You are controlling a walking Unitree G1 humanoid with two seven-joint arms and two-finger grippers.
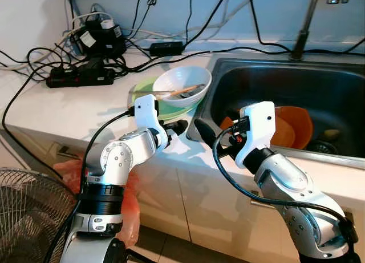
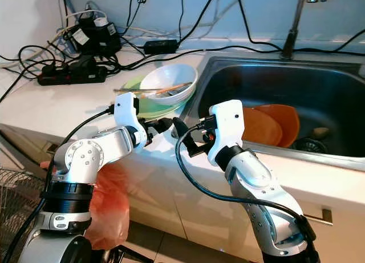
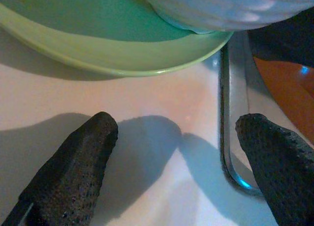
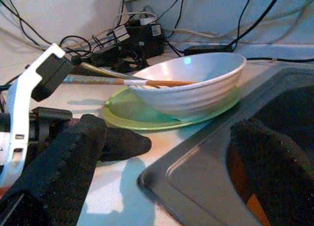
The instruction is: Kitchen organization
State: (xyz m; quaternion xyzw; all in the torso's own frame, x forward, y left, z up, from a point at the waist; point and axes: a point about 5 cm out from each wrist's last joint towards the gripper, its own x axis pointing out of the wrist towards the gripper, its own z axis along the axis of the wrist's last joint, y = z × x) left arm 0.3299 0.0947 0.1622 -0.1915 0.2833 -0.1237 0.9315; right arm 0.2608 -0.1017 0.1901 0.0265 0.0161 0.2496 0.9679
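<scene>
Now we see a white bowl (image 1: 182,85) sitting on a green plate (image 1: 142,93) on the white counter (image 1: 68,112), right beside the left edge of the steel sink (image 1: 296,75). Chopsticks (image 1: 181,92) lie across the bowl's rim, long axis roughly left to right, their left ends poking out past the rim toward the power strip (image 1: 80,76) and its tangle of cables. Orange plates (image 1: 296,126) lie in the sink basin, near the drain.

Our left gripper (image 1: 175,128) hovers low over the counter just in front of the green plate, fingers (image 3: 73,167) spread apart, nothing between them. Our right gripper (image 1: 219,140) sits at the sink's front left corner, fingers (image 4: 64,162) also apart and empty, pointing toward the bowl. Both grippers are near each other, not touching the plate.

A fan (image 1: 25,211) stands on the floor at the left, with an orange plastic bag (image 1: 128,206) hanging against the cabinet front.
</scene>
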